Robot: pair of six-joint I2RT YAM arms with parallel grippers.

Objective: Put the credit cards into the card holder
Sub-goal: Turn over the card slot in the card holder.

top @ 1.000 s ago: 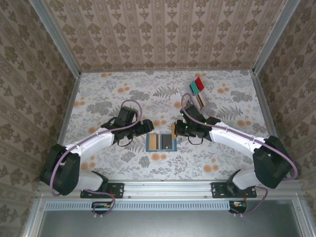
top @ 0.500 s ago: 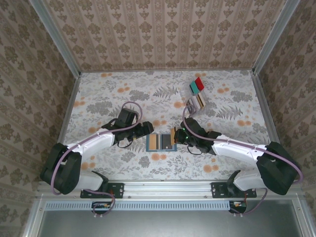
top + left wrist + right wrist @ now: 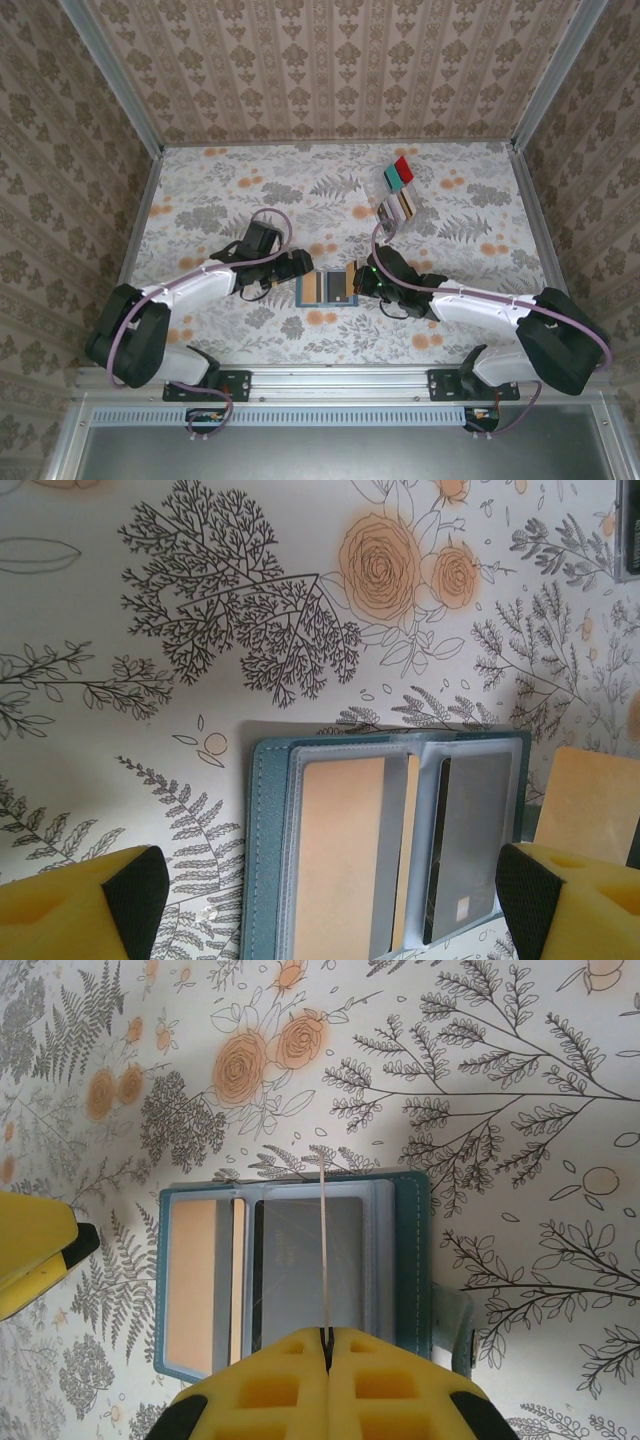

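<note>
The card holder (image 3: 328, 288) lies open on the table, teal outside, with clear slots inside. A tan credit card (image 3: 340, 855) sits in its left slot and a dark grey one (image 3: 470, 840) in its right slot. My right gripper (image 3: 326, 1335) is shut on another tan credit card (image 3: 324, 1250), seen edge-on and standing upright over the holder's (image 3: 295, 1270) right panel. That card (image 3: 590, 805) also appears at the holder's right edge in the left wrist view. My left gripper (image 3: 335, 910) hangs open above the holder (image 3: 385, 850), nothing between its fingers.
A clear tray (image 3: 400, 172) with red and teal pieces stands at the back right, with a small stack of cards (image 3: 398, 207) just in front of it. Patterned walls close in the table on three sides. The left gripper's yellow finger (image 3: 35, 1250) is close to the holder's left side.
My right gripper has carried the tan card toward the near side, onto the holder's right panel. My left gripper has edged down, closer to the holder.
</note>
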